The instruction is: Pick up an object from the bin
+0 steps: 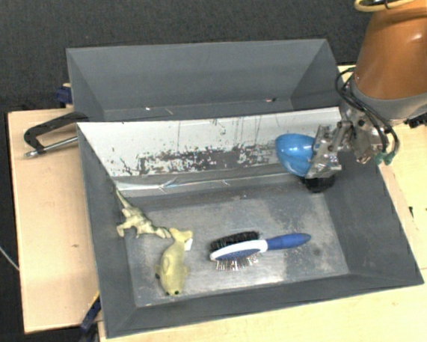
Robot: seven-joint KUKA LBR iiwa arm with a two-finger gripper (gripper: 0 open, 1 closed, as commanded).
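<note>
Tool (320, 174) just beside blue ball (294, 153)

Three loose things lie on the near part of the bin (189, 78) floor. Near the middle is a brush (257, 246) lying on its side: a dark bristle head on a white back to the left, and a blue handle pointing right. Left of it, apart from the head, lies a yellowish fish-like toy (173, 266), stretched from near-left to far-right. Its far end touches or nearly touches a pale, cream animal figure (139, 223) by the left wall, whose thin end points to the far side.
</note>
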